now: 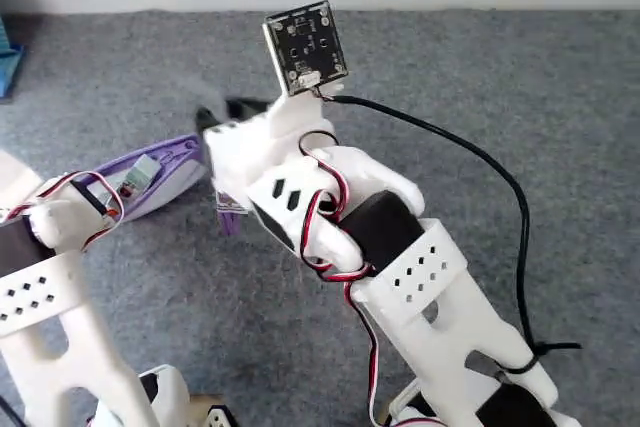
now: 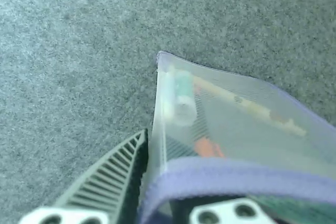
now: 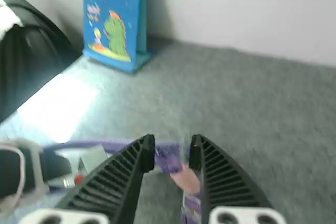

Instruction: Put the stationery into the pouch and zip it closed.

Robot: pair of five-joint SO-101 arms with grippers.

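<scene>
Overall, the desk (image 1: 480, 107) is covered in a grey, carpet-like fabric that runs to a pale wall (image 3: 252, 9) at the far edge. A blue box printed with a green dinosaur (image 3: 115, 19) stands against that wall at the far left, with a dark, glossy black object (image 3: 26, 61) beside it.

The pouch (image 1: 160, 172), translucent with a purple border, sits left of the middle of the desk. Inside it are a green-and-white stick (image 2: 182, 98), a long pale pencil-like piece (image 2: 247, 107) and something orange (image 2: 207, 148).

The left hand (image 2: 148, 174) is clenched on the pouch's purple edge at its left end. The right hand (image 3: 171, 148), reaching in from the near right, hangs over the purple tab (image 3: 169, 160) at the pouch's right end, its ribbed fingers (image 3: 137, 157) partly open. A black cable (image 1: 480, 162) trails over the fabric on the right.
</scene>
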